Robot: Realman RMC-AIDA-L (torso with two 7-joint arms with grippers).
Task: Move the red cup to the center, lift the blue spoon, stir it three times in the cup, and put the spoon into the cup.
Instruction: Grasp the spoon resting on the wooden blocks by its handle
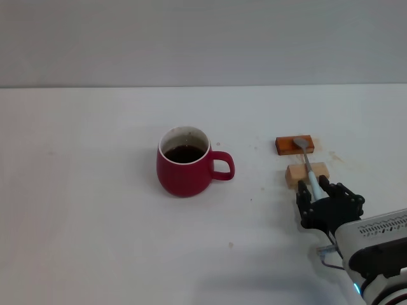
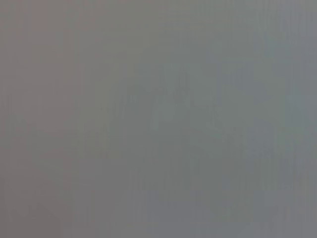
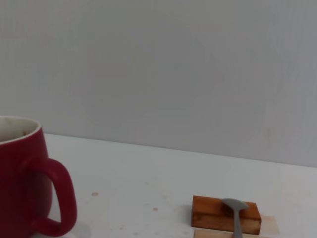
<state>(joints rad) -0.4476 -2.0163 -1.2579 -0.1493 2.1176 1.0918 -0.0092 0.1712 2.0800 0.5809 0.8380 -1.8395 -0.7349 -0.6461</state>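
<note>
The blue spoon (image 1: 308,164) bridges 2 wooden blocks (image 1: 295,145), raising its handle for the right gripper (image 1: 316,198), whose fingers flank it, grip unclear.

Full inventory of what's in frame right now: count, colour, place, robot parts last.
red cup: 1, dark red with white inside, dark liquid in it, near the table's middle, handle toward the robot's right.
blue spoon: 1, grey bowl and pale blue handle, lying across both blocks, right of the cup.
orange-brown block: 1, under the spoon's bowl, farther of the two.
tan block: 1, under the spoon's handle, nearer the robot.
table: 1, white, with small brown specks near the blocks.
right gripper: 1, black, at the spoon's handle end.
left gripper: not in view; the left wrist view shows only flat grey.
</note>
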